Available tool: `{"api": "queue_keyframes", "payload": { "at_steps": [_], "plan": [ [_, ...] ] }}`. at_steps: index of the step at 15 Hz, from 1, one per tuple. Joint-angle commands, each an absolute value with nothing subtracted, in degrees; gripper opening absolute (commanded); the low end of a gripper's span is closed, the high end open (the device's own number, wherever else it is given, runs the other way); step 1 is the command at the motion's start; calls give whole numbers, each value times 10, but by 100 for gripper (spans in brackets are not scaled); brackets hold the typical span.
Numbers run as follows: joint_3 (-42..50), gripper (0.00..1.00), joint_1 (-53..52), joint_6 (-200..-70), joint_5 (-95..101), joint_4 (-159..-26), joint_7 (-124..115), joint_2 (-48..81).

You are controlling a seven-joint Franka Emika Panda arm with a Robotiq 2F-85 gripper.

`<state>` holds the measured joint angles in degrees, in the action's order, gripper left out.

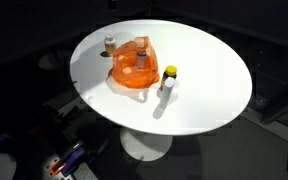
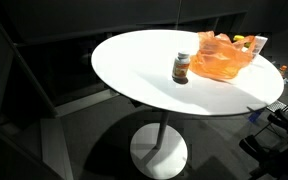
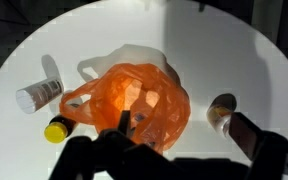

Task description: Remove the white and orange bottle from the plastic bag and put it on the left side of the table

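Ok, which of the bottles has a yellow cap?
The dark brown bottle standing on the table beside the orange bag. The white bottle has a white cap, and the third bottle is inside the bag.

Likely a lab or office test space, not a home. A round white surface point(image 1: 209, 95) stands on a single pedestal foot point(image 2: 159, 152), brightly lit in an otherwise dark room. The floor point(image 2: 54, 150) is dark, and so is the panelled wall point(image 2: 74, 35) behind. Robot hardware point(image 1: 64, 160) with cabling and coloured bits sits at the frame edge. Exact room type unclear.
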<state>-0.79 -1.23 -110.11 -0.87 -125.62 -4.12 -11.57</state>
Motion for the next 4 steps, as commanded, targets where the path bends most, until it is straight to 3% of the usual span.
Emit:
{"api": "queue_keyframes", "payload": {
  "at_steps": [1,4],
  "plan": [
    [-9,100,-10,-1100,-9,-1257,-41,-117],
    [-10,100,-10,-1100,-9,-1257,-41,-115]
  ]
}}
